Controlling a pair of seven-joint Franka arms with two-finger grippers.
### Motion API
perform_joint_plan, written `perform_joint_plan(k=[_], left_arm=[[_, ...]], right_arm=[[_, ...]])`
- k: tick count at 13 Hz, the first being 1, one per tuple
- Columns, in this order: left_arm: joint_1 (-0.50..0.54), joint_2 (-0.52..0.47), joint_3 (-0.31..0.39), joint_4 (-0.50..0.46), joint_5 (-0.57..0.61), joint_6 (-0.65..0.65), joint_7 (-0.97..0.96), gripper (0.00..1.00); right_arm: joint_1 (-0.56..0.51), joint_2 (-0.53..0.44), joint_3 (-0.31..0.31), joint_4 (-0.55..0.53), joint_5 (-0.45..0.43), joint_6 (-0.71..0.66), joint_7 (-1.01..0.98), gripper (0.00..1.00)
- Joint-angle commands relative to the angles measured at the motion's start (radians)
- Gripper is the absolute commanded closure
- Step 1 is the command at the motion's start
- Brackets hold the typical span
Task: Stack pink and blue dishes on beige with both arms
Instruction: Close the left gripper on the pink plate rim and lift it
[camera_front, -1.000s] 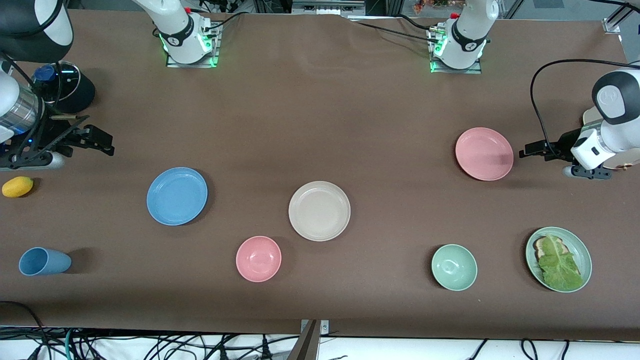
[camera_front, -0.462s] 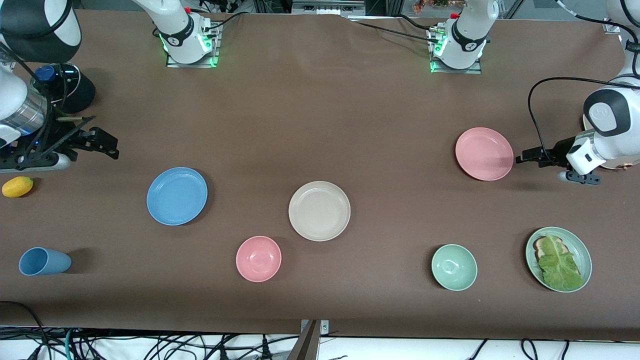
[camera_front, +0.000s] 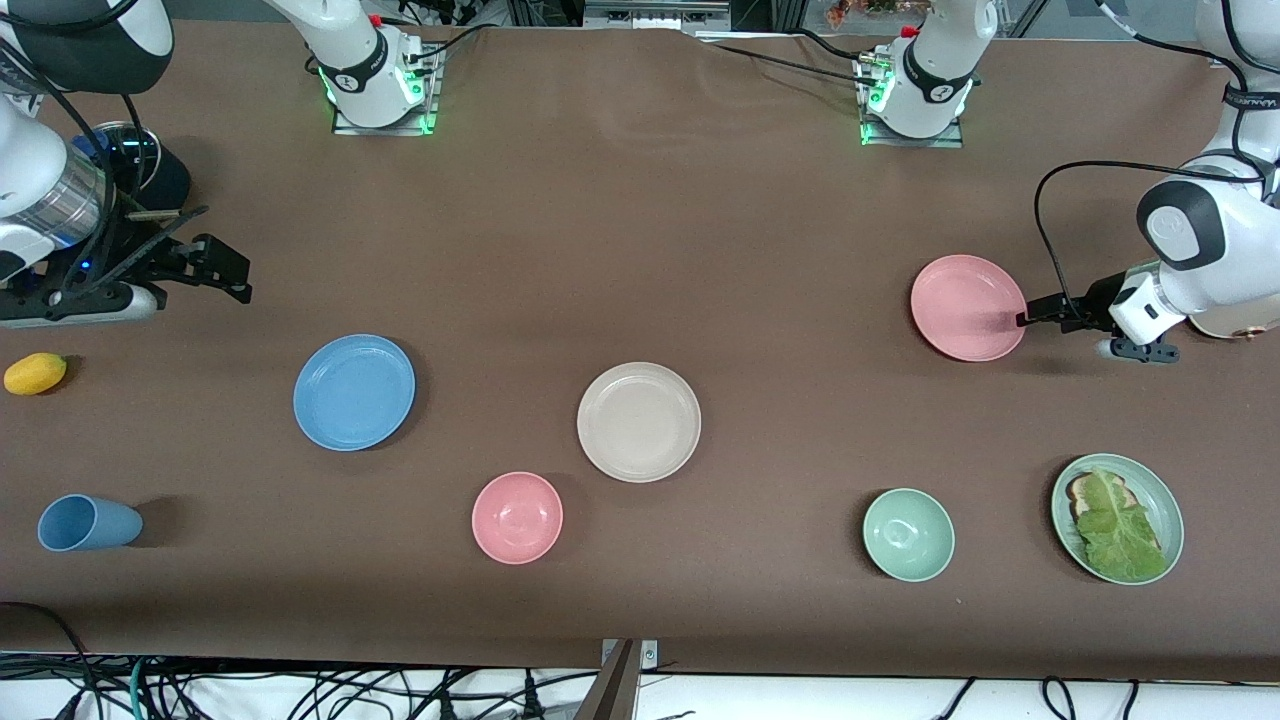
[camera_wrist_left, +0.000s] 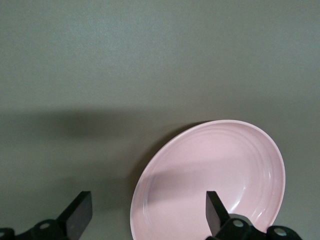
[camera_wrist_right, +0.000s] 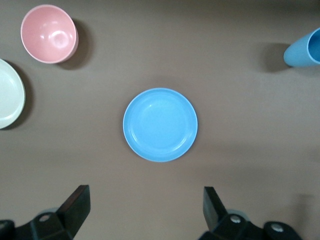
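Your left hand (camera_front: 1030, 318) hovers low at the pink plate's (camera_front: 968, 307) rim, on the side toward the left arm's end of the bench (camera_front: 640, 250). Its fingers (camera_wrist_left: 217, 215) are spread wide and hold nothing; in the left wrist view one finger overlaps the pink plate (camera_wrist_left: 210, 182) and the other is out over bare bench. The hand is above the rim and doesn't touch it.

Your right hand (camera_front: 225, 270) is up in the air over bare bench at the right arm's end, its fingers (camera_wrist_right: 75, 205) wide apart and empty. The right wrist view shows the blue plate (camera_wrist_right: 160, 124) lying flat between the two fingers' lines, well clear of them.

The blue plate (camera_front: 354, 392) lies flat on the bench, nearer the front camera than the right hand. The beige plate (camera_front: 639, 421) lies mid-bench, empty, with nothing stacked on it. All three plates lie well apart.

Other items you see: a pink bowl (camera_front: 517, 517) just beside the beige plate and nearer the camera, a blue cup (camera_front: 88, 522) on its side, a yellow lemon-like fruit (camera_front: 35, 373), a green bowl (camera_front: 908, 535), and a green plate (camera_front: 1117, 517) carrying bread and lettuce.
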Motion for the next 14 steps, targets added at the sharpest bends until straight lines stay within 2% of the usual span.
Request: perform_joint_plan(k=[1, 3, 5, 10, 14], left_arm=[[-0.003, -0.014, 0.001, -0.045, -0.072, 0.036, 0.083, 0.0], [-0.004, -0.01, 0.001, -0.06, -0.121, 0.039, 0.123, 0.0], [-0.004, -0.007, 0.001, -0.065, -0.123, 0.039, 0.123, 0.0], [-0.004, 0.013, 0.001, -0.094, -0.124, 0.108, 0.148, 0.0], [-0.004, 0.035, 0.001, -0.098, -0.144, 0.111, 0.154, 0.0]], right_arm=[[-0.003, 0.0, -0.004, -0.009, 0.004, -0.025, 0.011, 0.0], [-0.008, 0.0, -0.007, -0.043, 0.006, -0.014, 0.014, 0.0], [-0.008, 0.0, -0.016, -0.064, 0.004, -0.037, 0.005, 0.0], [-0.018, 0.017, -0.016, -0.06, -0.011, -0.032, -0.071, 0.0], [-0.017, 0.015, -0.029, -0.06, -0.014, -0.029, -0.138, 0.0]])
